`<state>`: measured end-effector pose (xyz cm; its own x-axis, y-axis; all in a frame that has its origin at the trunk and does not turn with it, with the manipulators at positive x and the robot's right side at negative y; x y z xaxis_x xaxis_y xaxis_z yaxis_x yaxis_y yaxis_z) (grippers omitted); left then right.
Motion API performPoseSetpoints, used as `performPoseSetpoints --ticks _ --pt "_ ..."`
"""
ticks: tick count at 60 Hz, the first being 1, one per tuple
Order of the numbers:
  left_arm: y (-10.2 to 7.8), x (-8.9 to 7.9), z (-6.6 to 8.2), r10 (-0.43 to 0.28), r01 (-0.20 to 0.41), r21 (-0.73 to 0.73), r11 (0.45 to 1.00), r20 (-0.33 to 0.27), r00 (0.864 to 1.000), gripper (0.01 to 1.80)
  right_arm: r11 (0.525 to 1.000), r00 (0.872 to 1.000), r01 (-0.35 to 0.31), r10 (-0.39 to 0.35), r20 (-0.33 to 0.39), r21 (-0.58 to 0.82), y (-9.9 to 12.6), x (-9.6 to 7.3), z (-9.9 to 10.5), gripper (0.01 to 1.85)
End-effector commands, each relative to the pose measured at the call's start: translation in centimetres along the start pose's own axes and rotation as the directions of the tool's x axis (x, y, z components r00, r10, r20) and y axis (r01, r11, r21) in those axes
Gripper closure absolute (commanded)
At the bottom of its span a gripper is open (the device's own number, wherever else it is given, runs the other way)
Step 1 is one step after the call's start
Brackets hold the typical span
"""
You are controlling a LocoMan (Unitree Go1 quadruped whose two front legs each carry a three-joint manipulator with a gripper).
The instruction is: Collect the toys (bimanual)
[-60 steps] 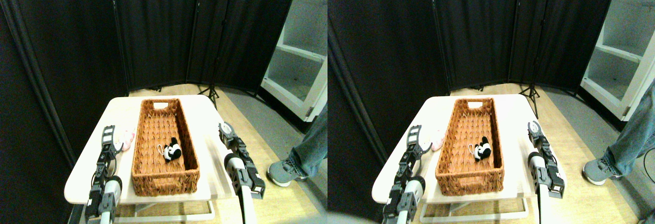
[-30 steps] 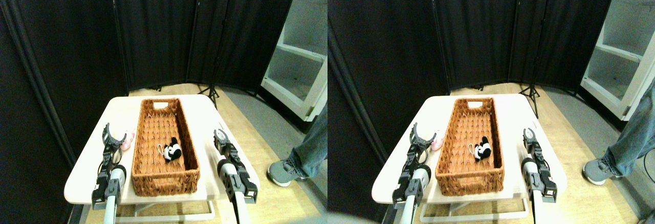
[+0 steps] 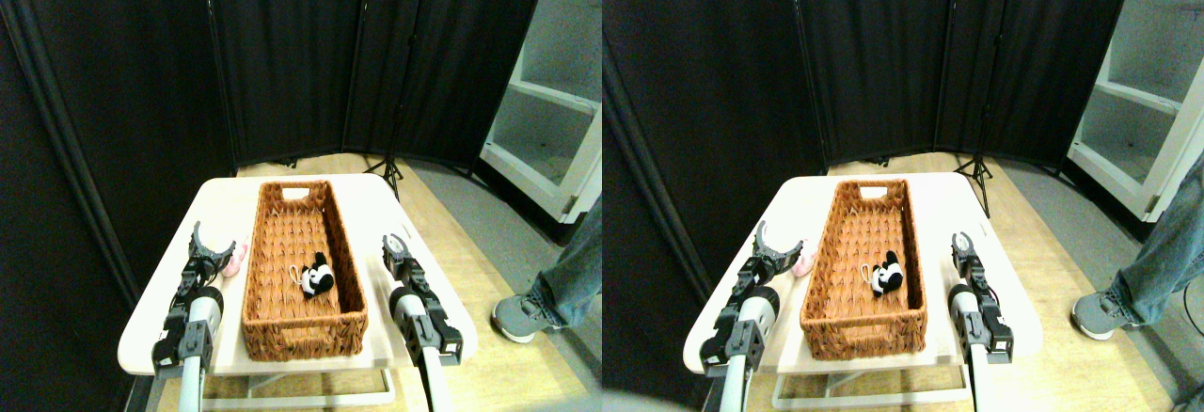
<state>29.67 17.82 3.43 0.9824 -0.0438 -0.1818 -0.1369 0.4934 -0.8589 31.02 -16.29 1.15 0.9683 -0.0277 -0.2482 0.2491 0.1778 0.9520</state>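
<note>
Stereo pair view shows a pale table (image 3: 372, 207) set before dark folding screens (image 3: 282, 55), with a white shelf unit (image 3: 555, 102) off to the right and a person's jeans leg and grey shoe (image 3: 522, 318) standing on the wooden floor beside the table.

A long wicker basket (image 3: 292, 323) lies lengthwise down the middle of the table, its near wall close to the front edge. That leaves only a narrow strip of bare tabletop on either side, and each manipulator works within its own strip.

The left gripper (image 3: 213, 252) hovers over the left strip with its jaws spread wide, just short of a pink toy (image 3: 234, 258) that lies on the table beside the basket's left wall. The right gripper (image 3: 393, 248) stands over the right strip; its jaws are apart.

A panda toy (image 3: 319, 277) already lies inside the basket, toward its near right part.

Judging from this, one toy is collected and the step in hand is the left arm's approach to the pink one. The next move calls for lowering the spread jaws around it, closing, then lifting clear of the basket rim before carrying it over. Room is tight: the basket wall sits on one side and the table's left edge on the other, so a nudge could push the toy off.
</note>
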Motion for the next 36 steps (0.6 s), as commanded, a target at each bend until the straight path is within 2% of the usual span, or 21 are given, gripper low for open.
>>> performPoseSetpoints --ticks 1,9,11,25,36 --pt "-1.0 -0.5 0.4 -0.043 0.042 -0.046 0.998 -0.022 0.999 1.06 0.999 0.999 -0.031 0.03 0.023 0.019 1.0 0.3 -0.1 1.85" --pt "-0.6 -0.3 0.0 -0.045 0.037 -0.137 0.99 -0.054 0.998 1.07 0.999 0.999 -0.028 0.027 0.025 0.018 1.1 0.5 -0.3 1.84" --pt "-0.3 -0.2 -0.1 -0.047 0.031 -0.181 0.983 -0.08 0.996 1.07 1.0 0.999 -0.03 0.031 0.027 -0.006 1.2 0.5 -0.3 1.81" --pt "0.5 0.4 -0.9 -0.06 0.034 -0.26 0.965 -0.092 0.994 1.1 1.0 0.999 -0.017 0.017 0.036 0.009 1.1 0.7 -0.7 1.82" --pt "1.8 2.1 -1.7 -0.041 0.007 -0.283 0.959 -0.113 0.993 1.18 1.0 0.999 -0.016 0.016 0.039 0.004 1.1 0.7 -0.7 1.78"
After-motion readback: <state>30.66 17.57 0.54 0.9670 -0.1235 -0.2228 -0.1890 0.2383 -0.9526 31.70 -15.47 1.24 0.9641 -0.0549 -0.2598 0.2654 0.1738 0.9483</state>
